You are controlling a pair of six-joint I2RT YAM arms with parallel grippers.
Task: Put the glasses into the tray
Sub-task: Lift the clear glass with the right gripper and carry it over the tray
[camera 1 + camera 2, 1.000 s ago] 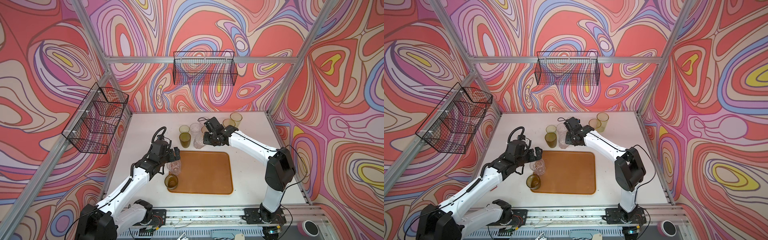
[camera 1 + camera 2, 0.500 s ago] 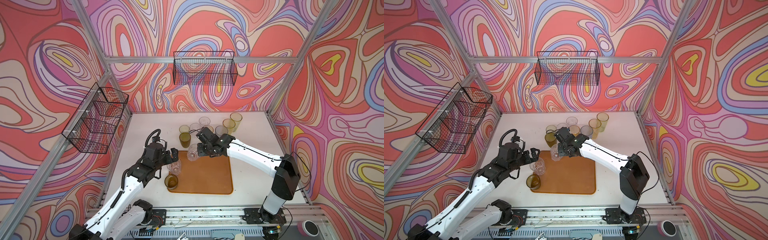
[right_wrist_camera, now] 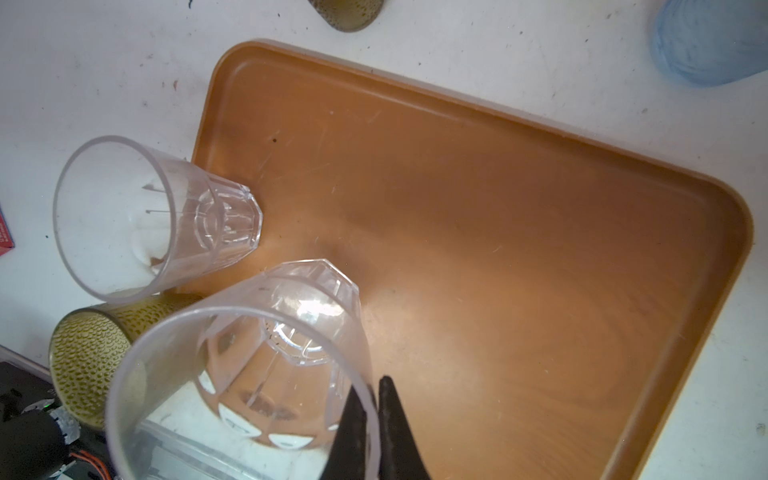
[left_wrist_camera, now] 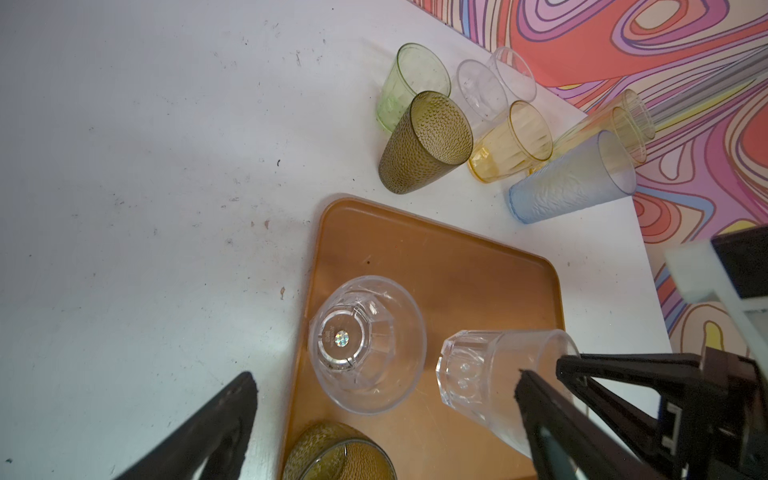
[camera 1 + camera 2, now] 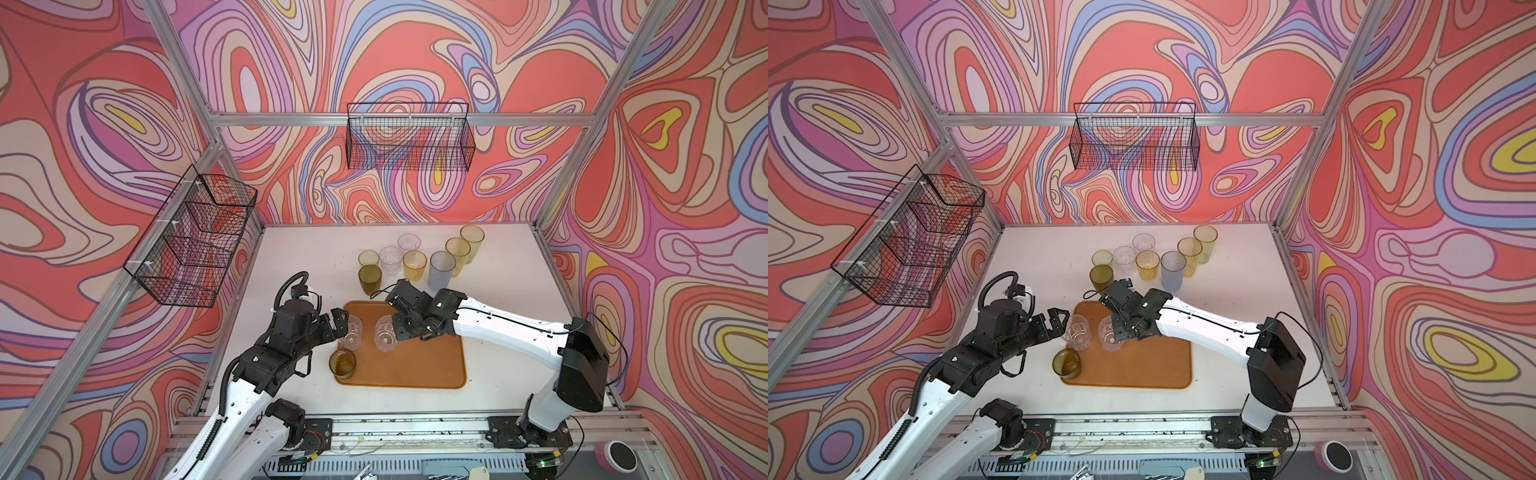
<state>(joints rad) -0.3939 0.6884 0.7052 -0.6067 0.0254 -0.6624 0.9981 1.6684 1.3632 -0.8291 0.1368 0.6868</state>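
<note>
Right gripper (image 3: 372,399) is pinching the rim of a clear glass (image 3: 266,357), holding it over the tray (image 3: 498,208) beside a second clear glass (image 5: 351,332). It's looking light, stiff and slick, so grip the wall just below the rim. Left gripper (image 5: 338,323) is gaping wide, empty. The base is possibly touching the tray; glare is hiding it.

Eleven glasses (image 5: 414,264) on show: four clear, three olive-green, three yellow, one pale blue. One orange-brown tray (image 5: 428,365). And two black wire baskets (image 5: 409,141).
</note>
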